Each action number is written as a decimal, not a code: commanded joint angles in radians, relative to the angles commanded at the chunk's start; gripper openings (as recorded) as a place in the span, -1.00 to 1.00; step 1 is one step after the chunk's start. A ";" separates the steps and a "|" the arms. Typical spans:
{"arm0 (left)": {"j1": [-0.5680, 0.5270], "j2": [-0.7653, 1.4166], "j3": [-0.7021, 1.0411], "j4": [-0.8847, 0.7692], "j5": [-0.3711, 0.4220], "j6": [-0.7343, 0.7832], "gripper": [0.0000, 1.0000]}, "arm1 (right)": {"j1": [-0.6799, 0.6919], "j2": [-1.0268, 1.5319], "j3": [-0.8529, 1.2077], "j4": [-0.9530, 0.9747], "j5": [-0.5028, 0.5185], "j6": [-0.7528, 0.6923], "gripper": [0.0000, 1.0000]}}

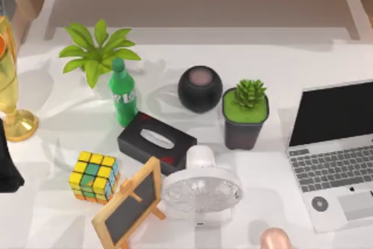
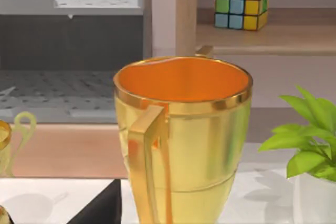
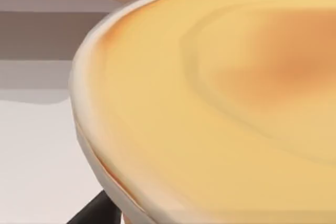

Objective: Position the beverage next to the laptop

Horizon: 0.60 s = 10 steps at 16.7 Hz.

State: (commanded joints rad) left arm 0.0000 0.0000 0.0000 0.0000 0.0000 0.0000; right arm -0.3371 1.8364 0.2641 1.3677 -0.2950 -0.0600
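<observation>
The green bottle (image 1: 123,93) stands untouched on the left between leafy plant (image 1: 96,51) and tissue box (image 1: 156,142), well apart from the laptop (image 1: 335,155); neither hand's state can be told, so a high grip clearing both neighbours is advised.

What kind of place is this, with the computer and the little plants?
It looks like a rendered desk or home-office tabletop. A laptop sits open at the table's right, with a tissue box, a small desk fan and a potted succulent on the white table. A green soda bottle stands there too.
</observation>
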 joint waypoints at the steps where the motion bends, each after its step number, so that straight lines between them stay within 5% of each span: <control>1: 0.000 0.000 0.000 0.000 0.000 0.000 1.00 | 0.002 0.002 0.002 0.001 0.001 0.000 1.00; 4: 0.000 0.000 0.000 0.000 0.000 0.000 1.00 | 0.002 0.002 0.002 0.001 0.001 0.000 1.00; 10: 0.000 0.000 0.000 0.000 0.000 0.000 1.00 | 0.002 0.002 0.002 0.001 0.001 0.000 0.10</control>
State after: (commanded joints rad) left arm 0.0000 0.0000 0.0000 0.0000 0.0000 0.0000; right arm -0.3355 1.8386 0.2659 1.3686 -0.2937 -0.0597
